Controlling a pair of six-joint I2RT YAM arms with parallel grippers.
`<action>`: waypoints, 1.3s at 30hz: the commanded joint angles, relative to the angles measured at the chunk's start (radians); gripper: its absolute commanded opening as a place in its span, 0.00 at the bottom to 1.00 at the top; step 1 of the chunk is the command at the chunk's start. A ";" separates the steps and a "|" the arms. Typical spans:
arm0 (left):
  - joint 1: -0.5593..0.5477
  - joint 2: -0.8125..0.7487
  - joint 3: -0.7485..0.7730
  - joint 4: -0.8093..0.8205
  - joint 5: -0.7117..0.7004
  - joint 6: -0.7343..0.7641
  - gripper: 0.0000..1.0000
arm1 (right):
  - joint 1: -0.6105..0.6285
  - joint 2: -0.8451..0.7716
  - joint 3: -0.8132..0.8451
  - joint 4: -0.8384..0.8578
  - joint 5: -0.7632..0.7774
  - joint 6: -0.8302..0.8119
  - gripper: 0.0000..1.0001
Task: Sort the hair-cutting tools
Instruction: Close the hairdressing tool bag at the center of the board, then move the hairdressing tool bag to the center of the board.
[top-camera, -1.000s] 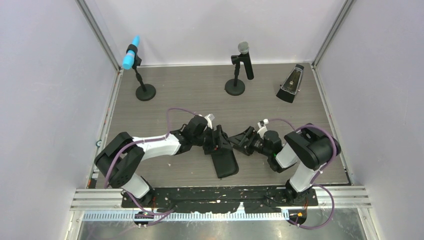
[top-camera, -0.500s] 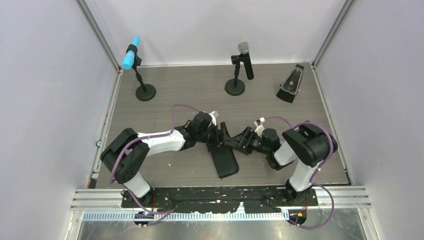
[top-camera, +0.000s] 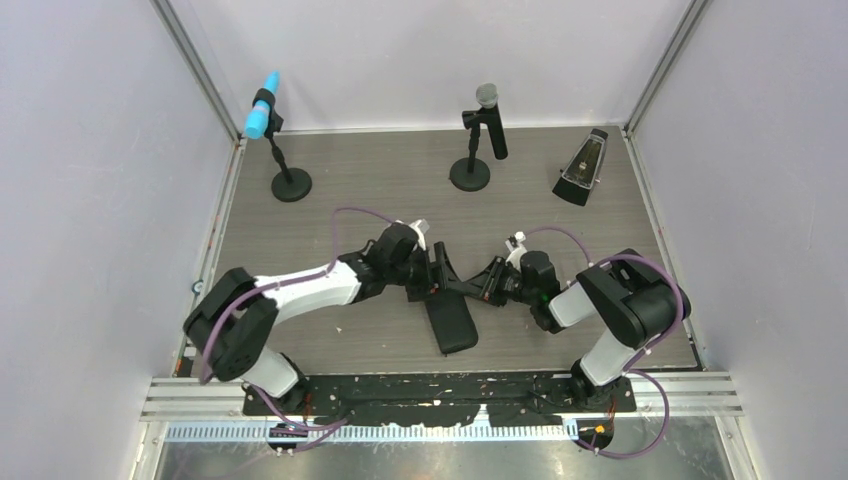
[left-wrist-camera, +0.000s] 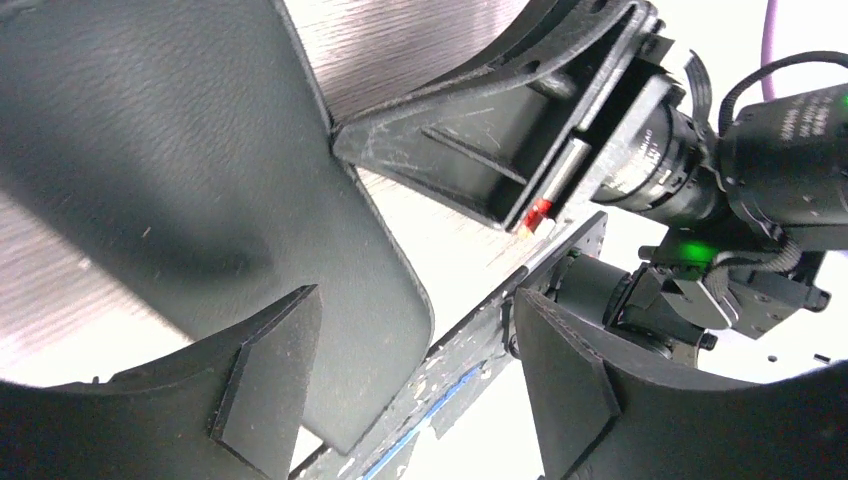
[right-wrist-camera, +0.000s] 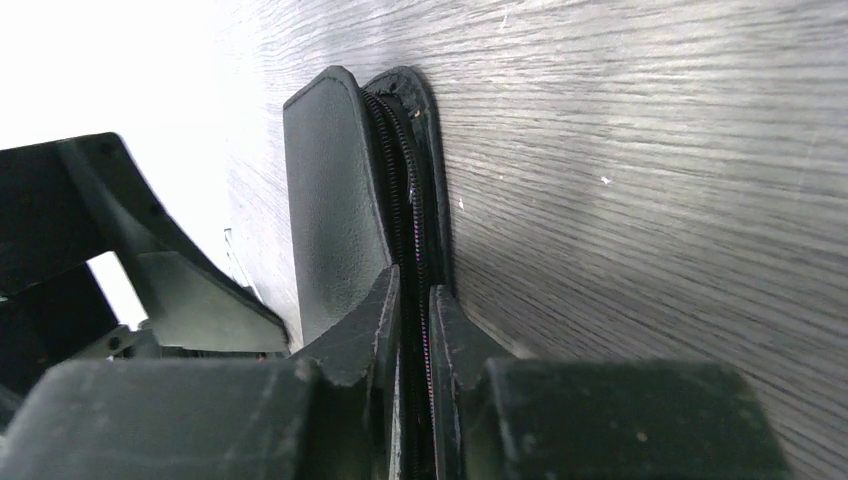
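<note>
The hair-cutting tools are out of view. A black zip case (top-camera: 453, 325) lies flat on the wooden table between the two arms. My right gripper (top-camera: 480, 289) lies low at the case's far end, its jaws drawn in on the zipped edge (right-wrist-camera: 405, 200) of the case (right-wrist-camera: 335, 200). The right gripper (right-wrist-camera: 412, 290) has only the zipper line between its fingers. My left gripper (top-camera: 438, 274) hovers over the same end, open, with nothing between its fingers. In the left wrist view the left gripper (left-wrist-camera: 410, 315) looks down on the case (left-wrist-camera: 150, 150) and faces the right gripper (left-wrist-camera: 480, 150).
A microphone with a blue head (top-camera: 266, 115) on a round-based stand is at the back left. A grey-headed microphone (top-camera: 478, 140) stands at the back middle. A dark wedge-shaped object (top-camera: 583, 168) sits at the back right. White walls enclose the table (top-camera: 350, 190).
The right gripper has moved down slightly and closed its jaws on the zipped edge. The left gripper has risen slightly and stayed open.
</note>
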 joint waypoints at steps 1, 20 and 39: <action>-0.001 -0.158 -0.034 -0.168 -0.131 0.031 0.74 | 0.004 0.043 -0.009 -0.127 0.037 -0.057 0.17; -0.011 -0.010 -0.069 -0.129 -0.147 -0.042 0.16 | 0.002 0.103 -0.005 -0.111 0.034 -0.048 0.12; -0.053 0.139 -0.011 -0.167 -0.190 -0.112 0.50 | 0.003 0.086 0.006 -0.115 0.029 -0.056 0.17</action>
